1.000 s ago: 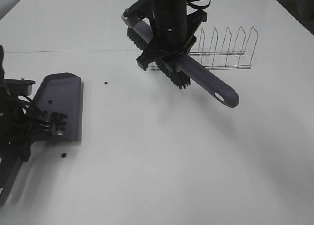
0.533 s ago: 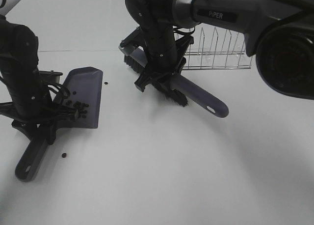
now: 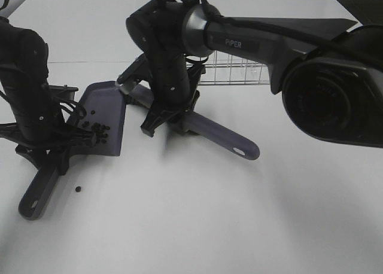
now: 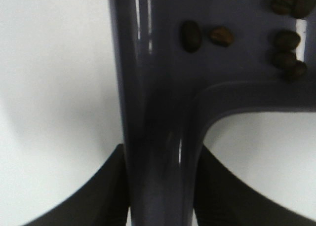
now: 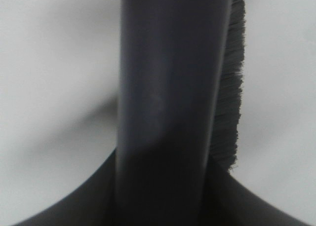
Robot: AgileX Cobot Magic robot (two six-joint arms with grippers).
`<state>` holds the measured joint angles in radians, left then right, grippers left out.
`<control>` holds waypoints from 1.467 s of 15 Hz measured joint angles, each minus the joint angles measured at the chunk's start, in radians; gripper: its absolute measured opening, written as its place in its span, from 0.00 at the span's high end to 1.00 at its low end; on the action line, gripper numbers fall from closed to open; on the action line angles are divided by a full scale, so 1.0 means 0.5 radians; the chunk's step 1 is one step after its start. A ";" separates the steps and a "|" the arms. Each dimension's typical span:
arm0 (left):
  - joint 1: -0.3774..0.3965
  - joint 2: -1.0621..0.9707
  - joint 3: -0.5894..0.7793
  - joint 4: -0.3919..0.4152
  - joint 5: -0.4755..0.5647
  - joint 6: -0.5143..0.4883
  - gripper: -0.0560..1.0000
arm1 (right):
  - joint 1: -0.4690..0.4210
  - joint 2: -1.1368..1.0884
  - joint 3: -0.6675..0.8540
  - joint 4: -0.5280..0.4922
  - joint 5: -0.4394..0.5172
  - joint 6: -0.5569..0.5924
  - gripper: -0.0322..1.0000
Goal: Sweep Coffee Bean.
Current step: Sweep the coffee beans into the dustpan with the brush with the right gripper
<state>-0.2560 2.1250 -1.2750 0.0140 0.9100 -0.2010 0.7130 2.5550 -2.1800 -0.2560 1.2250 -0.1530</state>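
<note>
Left wrist: hand (image 4: 163, 189) tight around dustpan (image 4: 158, 63)

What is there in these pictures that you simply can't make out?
- The brush bristles: the right arm covers them in the high view; the right wrist view shows only a strip.
- The coffee beans in the dustpan: clumped, too small to count in the high view; the left wrist view cuts them off.
- The wire rack: partly behind the arm.

The right arm (image 3: 167, 64) covers the brush (image 3: 218, 135) head, hiding its bristles and the jaws. The wire rack (image 3: 239, 76), at one o'clock from the brush handle, is half hidden behind that arm. The coffee beans (image 3: 96, 129) on the dustpan (image 3: 105, 103) are too small to count.
</note>
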 joint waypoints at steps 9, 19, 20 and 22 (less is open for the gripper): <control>0.000 0.000 0.000 0.000 0.000 0.006 0.62 | 0.150 -0.108 -0.232 -0.118 0.010 0.186 0.67; 0.000 -0.056 0.008 0.098 0.100 -0.010 0.62 | -0.286 -0.620 0.396 0.062 0.010 0.306 0.67; 0.000 -0.064 0.010 0.112 0.114 -0.024 0.62 | -0.288 -0.654 0.480 0.064 0.018 0.322 0.67; 0.000 -0.114 0.042 0.124 0.122 -0.042 0.62 | -0.288 -0.672 0.562 0.110 0.020 0.328 0.67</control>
<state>-0.2560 2.0680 -1.2540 0.0760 0.9710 -0.2220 0.5690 2.2190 -1.8990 -0.2010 1.2350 0.0110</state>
